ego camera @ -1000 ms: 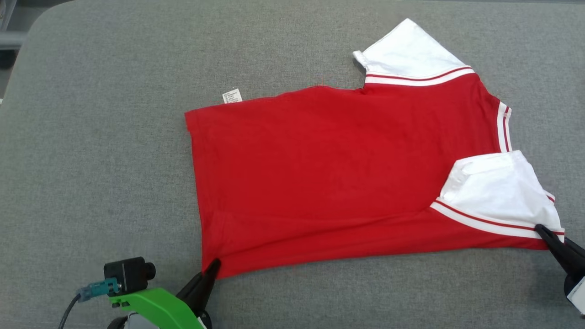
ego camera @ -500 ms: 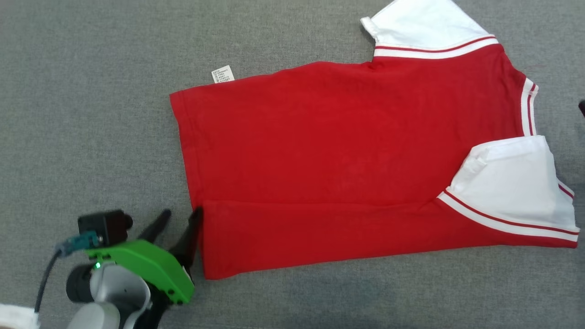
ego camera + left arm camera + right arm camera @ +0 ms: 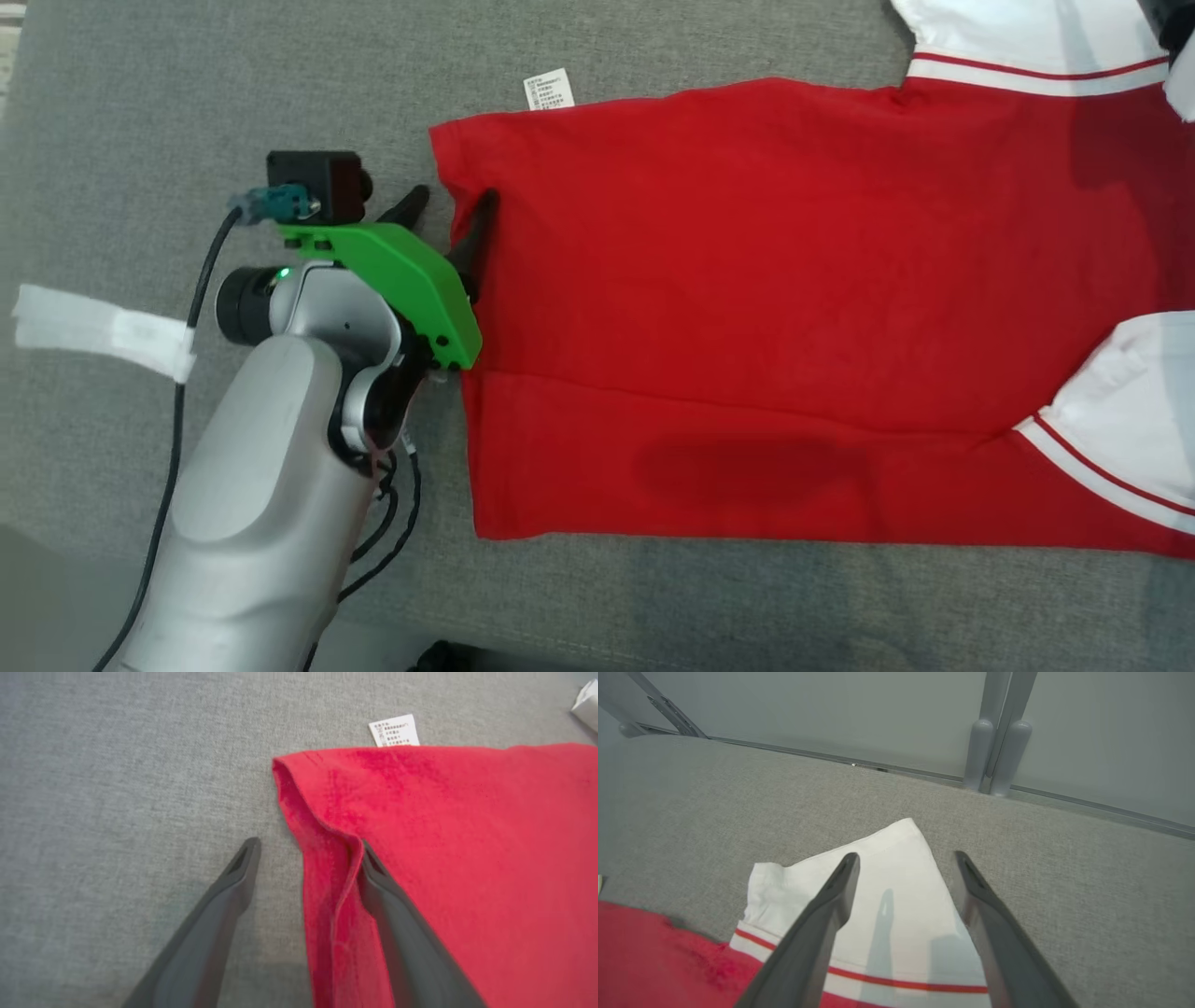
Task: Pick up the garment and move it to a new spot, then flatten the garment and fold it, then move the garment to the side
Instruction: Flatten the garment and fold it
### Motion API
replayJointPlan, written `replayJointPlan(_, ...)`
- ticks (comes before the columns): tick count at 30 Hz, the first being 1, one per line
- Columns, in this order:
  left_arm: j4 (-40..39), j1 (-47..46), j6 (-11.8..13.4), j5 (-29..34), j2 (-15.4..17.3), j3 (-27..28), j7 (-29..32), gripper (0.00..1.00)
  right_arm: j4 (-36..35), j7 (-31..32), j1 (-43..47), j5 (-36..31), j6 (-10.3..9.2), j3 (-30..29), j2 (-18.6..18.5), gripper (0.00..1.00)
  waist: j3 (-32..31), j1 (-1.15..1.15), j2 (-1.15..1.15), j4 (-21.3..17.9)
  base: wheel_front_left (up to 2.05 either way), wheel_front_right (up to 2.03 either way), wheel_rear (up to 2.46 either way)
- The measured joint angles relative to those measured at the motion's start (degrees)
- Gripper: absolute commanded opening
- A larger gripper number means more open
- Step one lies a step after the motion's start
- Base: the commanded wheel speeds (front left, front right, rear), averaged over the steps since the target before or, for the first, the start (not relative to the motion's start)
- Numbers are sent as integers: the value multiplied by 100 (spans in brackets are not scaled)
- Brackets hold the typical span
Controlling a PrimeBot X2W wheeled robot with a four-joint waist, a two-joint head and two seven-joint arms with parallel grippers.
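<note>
The left gripper is open at the shirt's bottom hem. One finger lies on the bare grey padded table, and the other lies on the red cloth just inside the hem. The red shirt is spread flat on the table with its hem towards the left edge, and its near side is folded over in a long strip. A small white label sticks out at the far hem corner. The right gripper is also open and holds nothing. Its fingers are over the white sleeve, which lies near the table's far edge.
</note>
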Motion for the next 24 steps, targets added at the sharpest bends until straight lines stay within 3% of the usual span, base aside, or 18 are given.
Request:
replayJointPlan(9,1077,-861,-448,27,-383,-356,-168,100,1416,-142,-899,-711,0,243,38,100,272,0,0,510,0,0,0)
replayJointPlan(17,1423,-1166,-676,-355,-534,-493,-33,100,2080,-312,-1137,-905,0,244,-19,100,346,0,0,759,0,0,0)
replayJointPlan(18,1456,-1189,-697,-414,-542,-500,-11,100,2123,-337,-1157,-911,0,274,-31,95,351,-1,0,769,0,0,0)
replayJointPlan(20,1525,-1246,-723,-531,-542,-515,56,100,2178,-390,-1180,-912,0,341,-43,40,351,-1,0,771,0,0,0)
replayJointPlan(21,1550,-1262,-724,-575,-542,-525,56,100,2201,-412,-1198,-912,1,381,-53,26,351,-1,0,766,0,0,0)
replayJointPlan(22,1579,-1279,-724,-606,-541,-536,54,100,2227,-448,-1218,-911,1,421,-54,3,349,-1,0,757,0,0,0)
replayJointPlan(24,1659,-1327,-734,-630,-541,-581,26,100,2262,-522,-1229,-899,1,500,-56,0,340,-1,0,730,0,0,0)
